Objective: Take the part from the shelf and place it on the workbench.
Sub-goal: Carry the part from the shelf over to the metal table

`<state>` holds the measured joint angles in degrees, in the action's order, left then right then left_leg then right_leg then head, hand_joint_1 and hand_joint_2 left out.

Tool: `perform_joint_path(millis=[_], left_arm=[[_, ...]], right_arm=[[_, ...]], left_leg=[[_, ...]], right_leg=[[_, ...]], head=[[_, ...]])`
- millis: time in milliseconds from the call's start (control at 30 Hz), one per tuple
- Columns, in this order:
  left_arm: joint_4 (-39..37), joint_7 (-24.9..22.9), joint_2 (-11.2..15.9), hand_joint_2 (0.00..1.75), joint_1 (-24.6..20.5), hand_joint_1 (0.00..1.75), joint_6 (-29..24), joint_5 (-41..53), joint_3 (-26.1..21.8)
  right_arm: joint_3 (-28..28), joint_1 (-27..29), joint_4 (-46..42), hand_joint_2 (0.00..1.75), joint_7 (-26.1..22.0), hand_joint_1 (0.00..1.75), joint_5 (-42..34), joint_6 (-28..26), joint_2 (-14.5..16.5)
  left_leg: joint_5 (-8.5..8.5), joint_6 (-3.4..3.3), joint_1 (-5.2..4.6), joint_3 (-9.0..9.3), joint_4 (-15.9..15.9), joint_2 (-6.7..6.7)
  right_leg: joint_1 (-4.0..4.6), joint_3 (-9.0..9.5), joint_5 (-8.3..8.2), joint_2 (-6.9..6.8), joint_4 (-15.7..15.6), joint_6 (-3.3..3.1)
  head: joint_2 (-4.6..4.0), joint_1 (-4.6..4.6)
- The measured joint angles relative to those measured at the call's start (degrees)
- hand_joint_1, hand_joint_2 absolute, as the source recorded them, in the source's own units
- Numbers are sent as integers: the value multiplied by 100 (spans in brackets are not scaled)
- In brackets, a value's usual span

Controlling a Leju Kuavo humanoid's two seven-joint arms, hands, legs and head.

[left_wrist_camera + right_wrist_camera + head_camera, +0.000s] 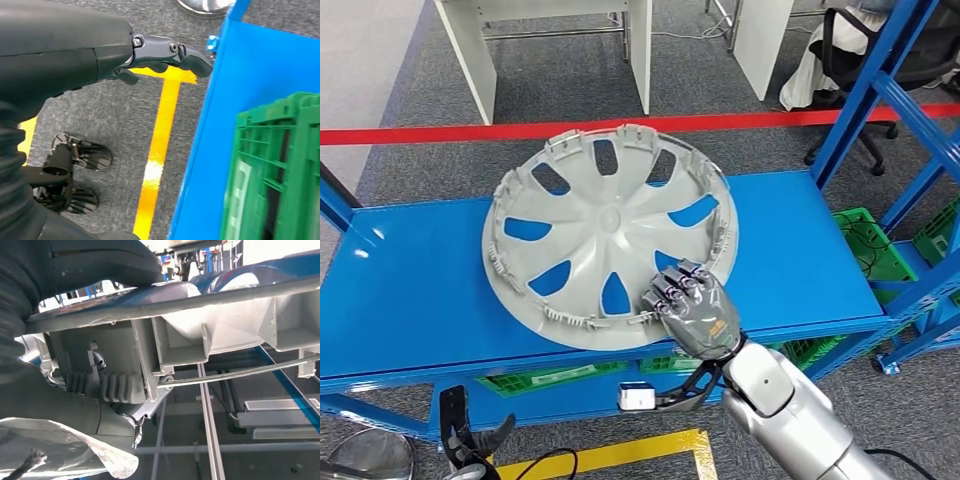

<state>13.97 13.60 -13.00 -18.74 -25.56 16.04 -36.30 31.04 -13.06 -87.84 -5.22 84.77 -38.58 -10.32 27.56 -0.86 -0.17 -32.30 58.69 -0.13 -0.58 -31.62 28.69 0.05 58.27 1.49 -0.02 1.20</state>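
A grey plastic wheel cover (610,225) with several spoke openings is held inner side up above the blue shelf (410,290). My right hand (693,310) grips its near right rim, fingers curled over the top edge. In the right wrist view the rim's clips and wire ring (211,325) sit between my dark fingers on one side and my thick thumb (56,405) on the other. My left hand (471,435) hangs low at the shelf's front left, holding nothing. In the left wrist view its fingers (166,52) reach out over the grey carpet.
Green crates (875,250) stand under and to the right of the shelf, one close to my left hand (279,170). Blue uprights (863,100) rise at the right. Beyond the red floor tape (471,132) are white table legs (471,60) and an office chair (863,60). A yellow line (622,455) marks the carpet.
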Motion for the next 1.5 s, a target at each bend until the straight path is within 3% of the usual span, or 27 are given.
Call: perform_joint_path(millis=[300, 467, 600, 700, 767, 833, 867, 900, 933, 967, 1033, 1100, 1200, 1267, 1333, 1367, 1400, 1433, 1500], left_arm=[[0, -19, 1, 175, 55, 0, 3, -10, 0], [0, -49, 0, 175, 55, 0, 11, -67, 0], [0, -122, 8, 175, 54, 0, 38, -105, 1], [0, -131, 7, 175, 47, 0, 82, -110, 1], [0, -131, 1, 175, 38, 0, 130, -114, 2], [0, -111, -2, 175, 40, 0, 174, -144, 2], [0, -83, -3, 175, 46, 0, 192, -170, 1], [0, -47, -4, 175, 49, 0, 202, -198, 1], [0, -11, -3, 175, 50, 0, 202, -218, 0], [0, 20, -1, 175, 47, 0, 192, -232, 0], [1, 100, 19, 175, 33, 0, 143, -243, 1], [3, 224, 41, 175, 15, 0, 72, -239, 7], [5, 386, 62, 175, 10, 0, -38, -233, 19], [5, 459, 68, 175, 11, 0, -90, -254, 20], [5, 491, 70, 175, 11, 0, -111, -275, 20], [5, 498, 72, 175, 12, 0, -115, -285, 20], [5, 507, 72, 175, 13, 0, -119, -291, 20], [5, 528, 72, 175, 13, 0, -124, -299, 20], [7, 601, 72, 175, -1, 0, -141, -326, 20]], right_arm=[[-192, 133, 0, 175, -123, 175, -49, 0, 165], [-401, 217, 0, 175, -594, 175, -263, 0, 344], [-592, 296, 2, 175, -914, 175, -373, 0, 549], [-709, 323, 1, 175, -1049, 175, -429, 0, 668], [-784, 333, 0, 175, -1139, 175, -469, 0, 716], [-852, 360, 1, 175, -1238, 175, -516, 0, 756], [-889, 391, 1, 175, -1292, 175, -543, 0, 776], [-925, 429, 2, 175, -1347, 175, -567, 0, 793], [-965, 465, 2, 175, -1400, 175, -588, 0, 813], [-1003, 491, 2, 175, -1444, 175, -602, 0, 834], [-1068, 515, 8, 175, -1503, 175, -626, 0, 895], [-1123, 538, 12, 175, -1524, 175, -652, 0, 958], [-1180, 610, 11, 175, -1532, 175, -685, 0, 1010], [-1205, 654, 11, 175, -1538, 175, -712, 0, 1035], [-1224, 673, 11, 175, -1541, 175, -731, 0, 1058], [-1229, 680, 11, 175, -1542, 175, -734, 0, 1063], [-1234, 689, 11, 175, -1542, 175, -736, 0, 1066], [-1238, 700, 11, 175, -1543, 175, -735, 0, 1069], [-1243, 717, 10, 175, -1543, 175, -731, 0, 1078]], left_leg=[[-1, 0, -1, -5, 0, 0], [-1, 0, -1, -5, 1, 0], [14, -39, -28, -23, 49, -1], [-79, -105, 2, 7, -63, 13], [-152, -151, 38, 26, -164, 30], [-170, -164, 40, 7, -176, 36], [-172, -163, 44, 0, -173, 39], [-173, -159, 54, -4, -166, 40], [-169, -147, 70, -8, -150, 39], [-157, -122, 92, -16, -118, 37], [-118, -31, 116, -71, -20, 32], [-111, 71, 104, -157, 79, 27], [-89, 176, 104, -264, 159, 24], [221, 220, 115, -388, 479, 24], [675, 238, 116, -598, 1177, 24], [820, 236, 115, -671, 1485, 23], [862, 224, 113, -673, 1637, 23], [795, 201, 109, -582, 1582, 23], [495, 125, 84, -166, 946, 19]], right_leg=[[-1, -3, -1, -1, 0, 1], [-1, -4, -1, -1, 0, 0], [-26, -6, -26, -4, -19, 38], [-23, -37, 5, -4, -1, 85], [-24, -194, 246, -3, 305, 113], [-41, -496, 571, -2, 985, 156], [-59, -634, 656, -3, 1295, 181], [-81, -692, 619, -5, 1422, 211], [-108, -659, 478, -9, 1348, 242], [-140, -533, 261, -16, 1076, 278], [-169, -244, -13, -17, 485, 327], [-159, -137, -11, 1, 252, 268], [-160, -203, -4, 12, 228, 107], [-163, -268, -56, -1, 223, 15], [-133, -341, -114, -11, 225, -56], [-114, -381, -144, -13, 226, -79], [-95, -422, -177, -13, 228, -93], [-77, -461, -210, -11, 229, -99], [-55, -525, -276, -5, 230, -96]], head=[[0, 1], [0, 0], [0, -1], [0, 0], [0, 16], [0, 29], [0, 32], [0, 31], [0, 32], [0, 33], [1, 51], [1, 67], [2, 58], [1, 43], [0, 28], [0, 26], [1, 26], [1, 27], [1, 27]])
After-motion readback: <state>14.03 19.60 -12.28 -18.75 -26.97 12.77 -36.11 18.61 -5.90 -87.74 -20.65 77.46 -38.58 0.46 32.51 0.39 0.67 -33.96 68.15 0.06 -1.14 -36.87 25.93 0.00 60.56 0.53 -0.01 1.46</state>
